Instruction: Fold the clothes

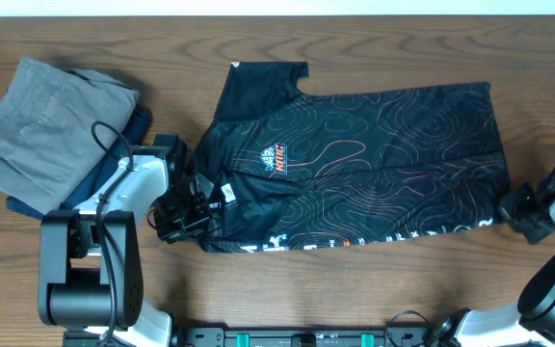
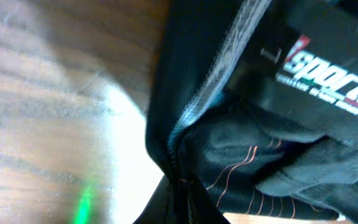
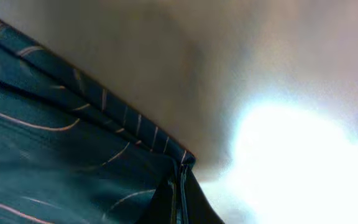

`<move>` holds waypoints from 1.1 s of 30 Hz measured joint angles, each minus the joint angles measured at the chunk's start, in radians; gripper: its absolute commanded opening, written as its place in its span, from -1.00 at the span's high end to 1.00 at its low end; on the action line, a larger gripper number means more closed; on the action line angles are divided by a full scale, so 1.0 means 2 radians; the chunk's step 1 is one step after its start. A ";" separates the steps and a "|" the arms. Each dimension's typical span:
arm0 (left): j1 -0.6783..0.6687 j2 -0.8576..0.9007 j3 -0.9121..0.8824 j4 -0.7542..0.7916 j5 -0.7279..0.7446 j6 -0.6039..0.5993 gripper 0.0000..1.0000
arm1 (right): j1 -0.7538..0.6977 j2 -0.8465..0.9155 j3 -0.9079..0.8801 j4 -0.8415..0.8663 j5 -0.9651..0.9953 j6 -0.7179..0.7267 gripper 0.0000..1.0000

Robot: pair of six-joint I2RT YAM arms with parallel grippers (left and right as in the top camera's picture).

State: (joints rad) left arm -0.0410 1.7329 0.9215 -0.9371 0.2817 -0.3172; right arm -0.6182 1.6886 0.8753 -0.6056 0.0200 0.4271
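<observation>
The left gripper (image 1: pixel 196 205) is clamped on the collar end of the jersey (image 1: pixel 383 159); the right gripper (image 1: pixel 506 205) is pinched shut on its hem corner at the opposite end. The jersey lies spread across the table's middle, shiny black with thin orange contour lines, an orange-white logo and white lettering along the near edge. On the brown wooden table (image 1: pixel 355 289), a grey garment (image 1: pixel 37 125) overlaps a navy one (image 1: pixel 139 123) at the left.

We see a brown wooden table (image 1: pixel 355 289) with visible grain. At the table's left end lies a loosely folded grey garment (image 1: pixel 41 125). A navy garment (image 1: pixel 141 123) shows from beneath it, on the side towards the table's middle.
</observation>
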 measured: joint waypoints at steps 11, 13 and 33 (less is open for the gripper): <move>0.000 0.000 0.000 -0.090 -0.023 0.000 0.88 | -0.045 -0.003 -0.004 -0.106 0.091 0.045 0.98; 0.000 0.000 0.000 -0.094 -0.023 0.000 0.88 | -0.047 -0.005 -0.005 -0.106 0.092 0.046 0.98; 0.000 -0.183 0.029 0.021 -0.010 0.000 -0.93 | -0.044 -0.218 0.015 -0.064 -0.149 -0.046 -0.98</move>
State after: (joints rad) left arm -0.0414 1.3674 0.9787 -0.8959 0.2615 -0.3164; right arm -0.7055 1.2526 0.9062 -0.7326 -0.2775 0.3344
